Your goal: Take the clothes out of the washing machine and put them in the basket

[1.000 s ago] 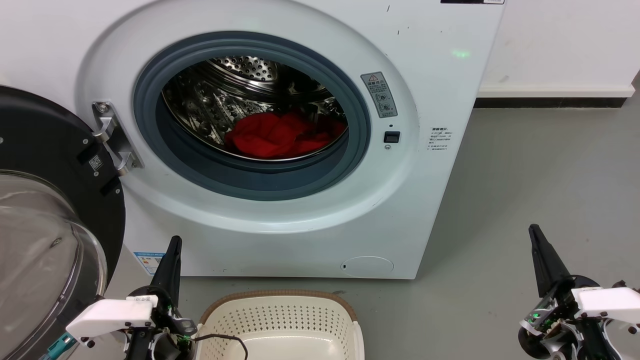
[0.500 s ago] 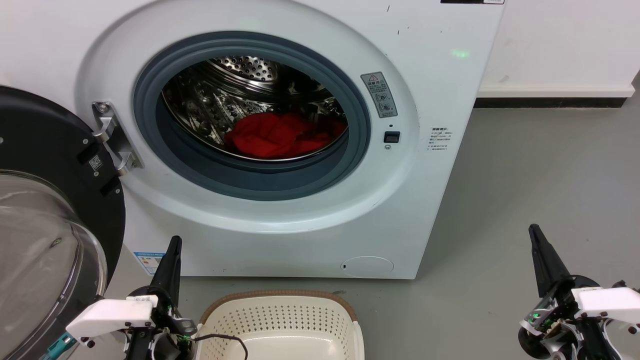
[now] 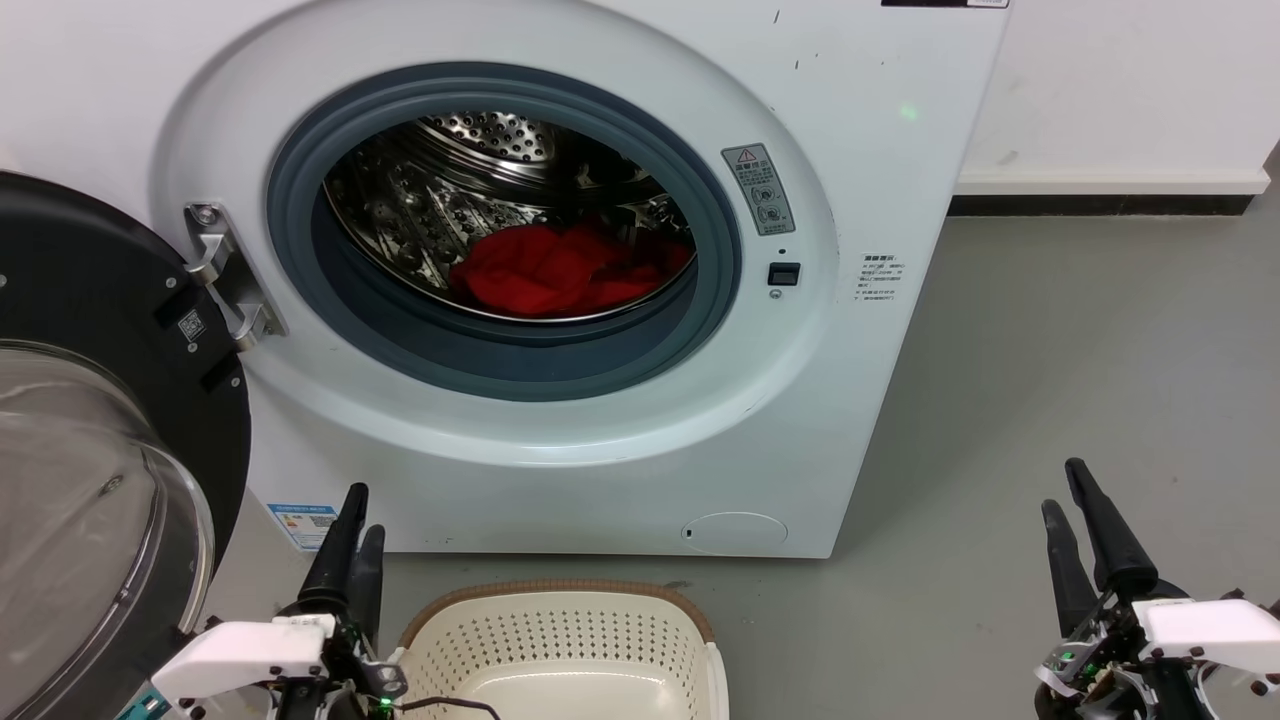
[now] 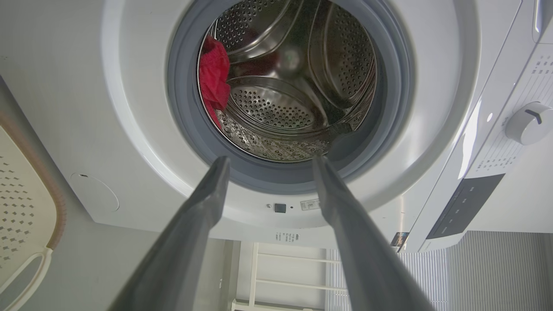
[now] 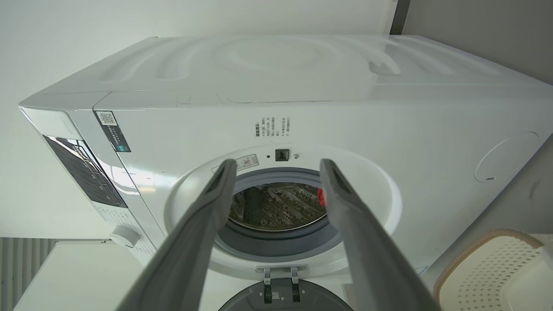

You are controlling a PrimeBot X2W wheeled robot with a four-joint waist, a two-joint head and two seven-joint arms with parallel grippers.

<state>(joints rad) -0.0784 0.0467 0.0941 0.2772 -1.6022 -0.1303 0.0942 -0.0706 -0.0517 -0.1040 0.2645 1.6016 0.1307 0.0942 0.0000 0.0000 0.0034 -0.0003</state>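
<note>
Well beyond the left pincer (image 3: 363,512), clothes (image 3: 545,275) lie in the washing machine (image 3: 860,150)

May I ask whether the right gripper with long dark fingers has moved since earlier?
Yes: the right gripper dropped slightly lower, away from the white washing machine.

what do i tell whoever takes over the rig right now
Left gripper: open, holding nothing, low beside the basket.
Right gripper: open, holding nothing, low and off to the right of the washing machine.
Clothes: a red heap at the bottom of the drum; door swung wide open.
Done: the door is open; no clothes in the part of the basket that shows.
Left: reach in, grasp the clothes, bring them out, drop them in the basket.
</note>
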